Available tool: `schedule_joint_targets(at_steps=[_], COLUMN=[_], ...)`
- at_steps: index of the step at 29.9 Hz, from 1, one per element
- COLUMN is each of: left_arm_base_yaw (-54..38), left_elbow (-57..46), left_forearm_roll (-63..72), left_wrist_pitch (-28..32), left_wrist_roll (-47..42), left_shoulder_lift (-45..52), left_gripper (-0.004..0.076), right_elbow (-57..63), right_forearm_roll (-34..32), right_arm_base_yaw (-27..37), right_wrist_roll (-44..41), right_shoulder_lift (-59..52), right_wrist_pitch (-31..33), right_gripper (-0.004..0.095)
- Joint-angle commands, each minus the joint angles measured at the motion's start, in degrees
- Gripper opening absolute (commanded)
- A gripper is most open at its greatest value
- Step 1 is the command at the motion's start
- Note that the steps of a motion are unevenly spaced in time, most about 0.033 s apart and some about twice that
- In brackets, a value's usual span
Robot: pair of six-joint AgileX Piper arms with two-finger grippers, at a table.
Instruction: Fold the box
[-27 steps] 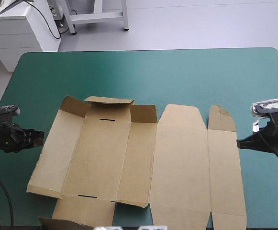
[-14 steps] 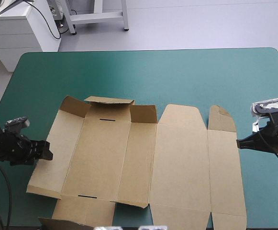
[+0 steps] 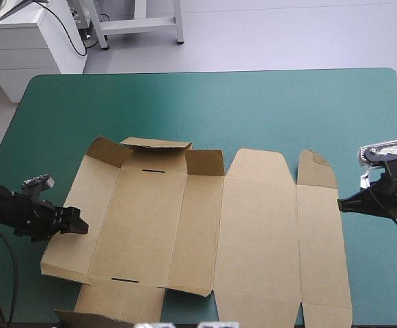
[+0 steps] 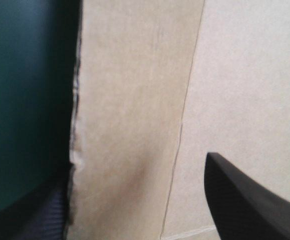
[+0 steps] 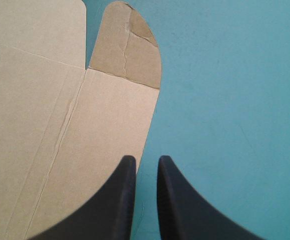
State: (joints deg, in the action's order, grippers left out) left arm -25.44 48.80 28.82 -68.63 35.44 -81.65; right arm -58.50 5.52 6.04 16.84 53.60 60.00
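From above: one brown box (image 3: pixel 253 232) lies spread open on the teal-green cover (image 3: pixel 218 109), toward the table's near edge. Most of it is flat. Three flaps (image 3: pixel 156 144) stand raised at its far-left end, and two dark slots (image 3: pixel 154 170) mark the wide left panel. Two grippers are in sight. The left arm reaches in low from the left, and the left gripper (image 3: pixel 77 226) is over the box's left edge. The right arm comes in from the right, and the right gripper (image 3: pixel 340 203) points at the box's right edge, its tip just beside it.

Left wrist: the left gripper (image 4: pixel 135 172) is spread wide. One of its black fingers (image 4: pixel 249 200) is over the board, the other dim and low by the cover (image 4: pixel 25 75). The left edge of the box (image 4: pixel 135 90) runs between them, with one crease (image 4: pixel 184 115) beside it.

Right wrist: the right gripper (image 5: pixel 144 162) has its two fingers pressed all but together, with a thin slit between them. One finger is over the box (image 5: pixel 45 110), the other over the cover (image 5: pixel 234 100), and the box's right edge leads to the slit. Ahead lies one rounded flap (image 5: pixel 127 50), flat and creased.
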Motion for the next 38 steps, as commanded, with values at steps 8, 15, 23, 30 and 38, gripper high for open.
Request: schedule_joint_targets(at_steps=[8,15,23,30,38], left_arm_base_yaw=[2.4,4.2,4.2,4.2,6.7], left_elbow=[1.0,1.0,1.0,1.5,8.3], left_forearm_roll=[3.7,3.1,3.2,3.2,6.5], left_wrist_pitch=[-4.1,-3.4,-3.0,-2.0,-1.4], left_wrist_roll=[1.7,2.8,3.1,3.8,18.1], left_shoulder_lift=[-0.8,-1.3,-1.3,-1.3,-1.3], left_gripper=[0.0461,0.0395,0.0139,-0.0006,-0.0008], right_elbow=[-1.4,-1.4,-1.4,-1.4,-1.4], right_forearm_roll=[0.9,0.9,0.9,0.9,0.9], right_arm_base_yaw=[0.4,0.4,0.4,0.4,0.4], right_wrist_roll=[0.5,0.5,0.5,0.5,0.5], right_shoulder_lift=[-0.3,-0.3,-0.3,-0.3,-0.3], right_wrist_pitch=[-3.3,-3.3,-3.3,-3.3,-3.1], right_gripper=[0.0141,0.0141,0.0141,0.014,0.014])
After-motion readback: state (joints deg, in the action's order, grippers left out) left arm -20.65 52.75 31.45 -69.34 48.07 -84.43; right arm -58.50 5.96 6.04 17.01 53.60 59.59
